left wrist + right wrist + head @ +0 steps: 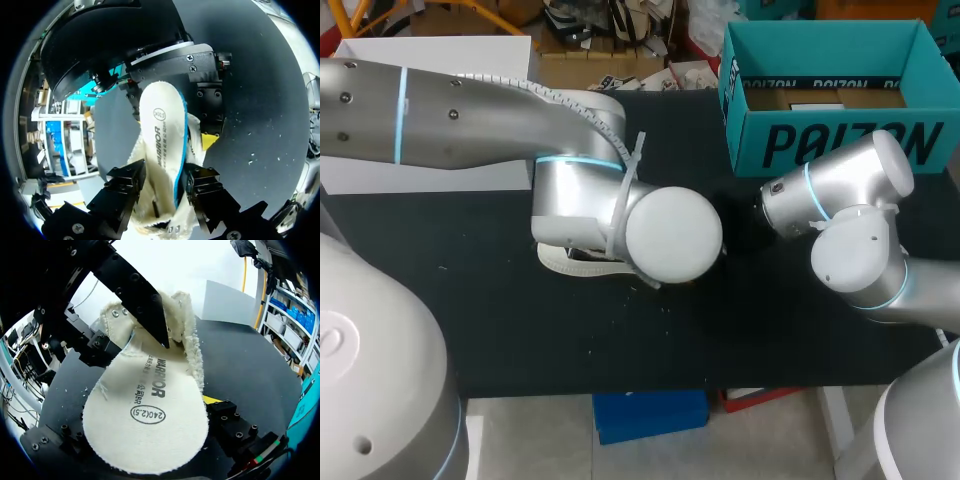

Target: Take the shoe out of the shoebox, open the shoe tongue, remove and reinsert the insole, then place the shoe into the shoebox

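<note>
insole [160, 125] is sticking out of the shoe [570, 262] right now, its long axis running from the shoe's mouth straight toward the right gripper [145, 435], rounded printed end pointing at it. left gripper [162, 187] is clamping the shoe's canvas, one finger [145, 305] poking inside against the insole, the other outside. right gripper's fingers are sitting either side of the insole's free end, one yellow tip [212, 400] just at its edge; gripping or not, i cannot tell. shoe is lying on the black table [620, 350] under the left arm [470, 110], well apart from the teal shoebox [830, 140].
</note>
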### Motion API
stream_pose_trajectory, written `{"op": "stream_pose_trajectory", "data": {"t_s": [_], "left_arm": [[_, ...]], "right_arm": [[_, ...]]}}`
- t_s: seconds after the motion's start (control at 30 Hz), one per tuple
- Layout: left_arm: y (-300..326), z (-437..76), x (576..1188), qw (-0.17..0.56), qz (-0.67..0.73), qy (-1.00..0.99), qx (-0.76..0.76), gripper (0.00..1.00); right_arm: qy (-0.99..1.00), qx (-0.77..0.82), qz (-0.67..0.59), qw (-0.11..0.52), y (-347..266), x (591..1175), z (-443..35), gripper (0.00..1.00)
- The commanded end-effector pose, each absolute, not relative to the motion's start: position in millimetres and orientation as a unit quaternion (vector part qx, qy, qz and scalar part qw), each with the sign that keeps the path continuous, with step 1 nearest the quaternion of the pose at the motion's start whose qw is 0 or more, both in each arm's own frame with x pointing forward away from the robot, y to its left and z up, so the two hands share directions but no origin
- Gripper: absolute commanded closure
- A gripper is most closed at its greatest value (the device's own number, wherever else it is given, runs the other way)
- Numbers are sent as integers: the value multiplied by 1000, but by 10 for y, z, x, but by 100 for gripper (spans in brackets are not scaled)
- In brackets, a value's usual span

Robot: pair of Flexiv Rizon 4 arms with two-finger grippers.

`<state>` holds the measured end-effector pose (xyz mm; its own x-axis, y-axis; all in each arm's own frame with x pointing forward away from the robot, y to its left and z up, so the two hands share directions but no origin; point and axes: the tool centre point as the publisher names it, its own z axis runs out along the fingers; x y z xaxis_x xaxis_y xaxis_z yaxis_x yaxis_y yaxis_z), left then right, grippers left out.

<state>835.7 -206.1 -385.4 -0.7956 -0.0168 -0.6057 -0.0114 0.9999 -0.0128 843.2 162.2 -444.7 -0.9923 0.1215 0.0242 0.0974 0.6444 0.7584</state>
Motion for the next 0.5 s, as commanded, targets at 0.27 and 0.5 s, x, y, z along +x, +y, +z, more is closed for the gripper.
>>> {"op": "stream_pose_trajectory", "data": {"t_s": [0.27, 0.5], "left_arm": [[-2228, -3882, 8399, 322, -17, 947, 0, 56], [-2258, -3901, 8419, 318, -19, 948, 3, 72]], "right_arm": [[907, 61, 416, 15, 1639, 8429, -4449, 100], [907, 61, 416, 15, 1639, 8429, -4449, 100]]}}
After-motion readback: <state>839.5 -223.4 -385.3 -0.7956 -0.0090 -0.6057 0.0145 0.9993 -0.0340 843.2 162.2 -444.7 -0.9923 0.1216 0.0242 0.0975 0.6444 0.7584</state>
